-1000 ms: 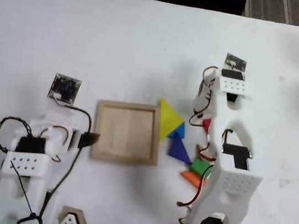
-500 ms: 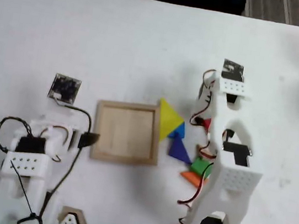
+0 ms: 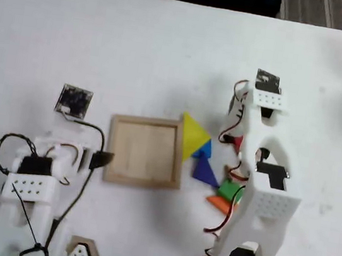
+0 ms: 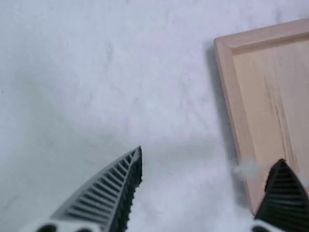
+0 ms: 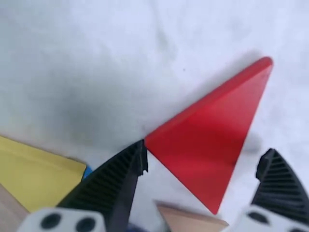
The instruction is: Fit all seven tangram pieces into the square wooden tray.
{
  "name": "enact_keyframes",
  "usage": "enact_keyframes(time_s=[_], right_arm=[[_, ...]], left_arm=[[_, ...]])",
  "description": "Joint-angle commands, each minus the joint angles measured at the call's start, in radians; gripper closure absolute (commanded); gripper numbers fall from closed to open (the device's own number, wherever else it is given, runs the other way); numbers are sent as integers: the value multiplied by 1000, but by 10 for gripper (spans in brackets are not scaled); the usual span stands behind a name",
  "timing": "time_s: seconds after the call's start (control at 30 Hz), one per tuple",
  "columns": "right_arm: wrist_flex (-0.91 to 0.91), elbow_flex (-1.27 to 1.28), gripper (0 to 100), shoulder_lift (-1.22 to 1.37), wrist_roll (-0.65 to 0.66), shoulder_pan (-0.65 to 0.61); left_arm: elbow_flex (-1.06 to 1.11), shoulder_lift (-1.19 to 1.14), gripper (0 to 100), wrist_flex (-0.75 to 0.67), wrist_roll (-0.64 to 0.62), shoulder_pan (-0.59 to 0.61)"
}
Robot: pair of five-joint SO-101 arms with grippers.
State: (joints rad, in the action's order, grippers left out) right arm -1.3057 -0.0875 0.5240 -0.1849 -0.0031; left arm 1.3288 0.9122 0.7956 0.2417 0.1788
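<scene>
The right fingers point(image 5: 118, 181) stand apart with the red triangle point(image 5: 207, 125) flat on the counter point(image 5: 96, 48) between them, poised to pinch it, while the left fingers point(image 4: 116, 188), also apart, bracket the side rim of the wooden tray point(image 4: 231, 92), perhaps to steady it.

From high above we look down over the whole table point(image 3: 169, 51). Our left wrist camera hangs close, facing down past its gripper point(image 4: 210, 155) onto the rim of the tray point(image 4: 231, 96); the right, equally close, faces the red triangle point(image 5: 212, 140). The high view shares both spots.
</scene>
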Motion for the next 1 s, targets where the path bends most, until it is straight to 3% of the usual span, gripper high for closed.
enact_keyframes(time_s=[0.0, 0.87, 0.97], right_arm=[[22, -41, 655, -10, 0, 16], [30, -37, 655, -8, -66, 18], [30, -37, 689, -8, -64, 41]], left_arm=[[-8, 5, 612, 3, 11, -5], [-8, 5, 612, 3, 11, -5], [-8, 5, 612, 3, 11, -5]])
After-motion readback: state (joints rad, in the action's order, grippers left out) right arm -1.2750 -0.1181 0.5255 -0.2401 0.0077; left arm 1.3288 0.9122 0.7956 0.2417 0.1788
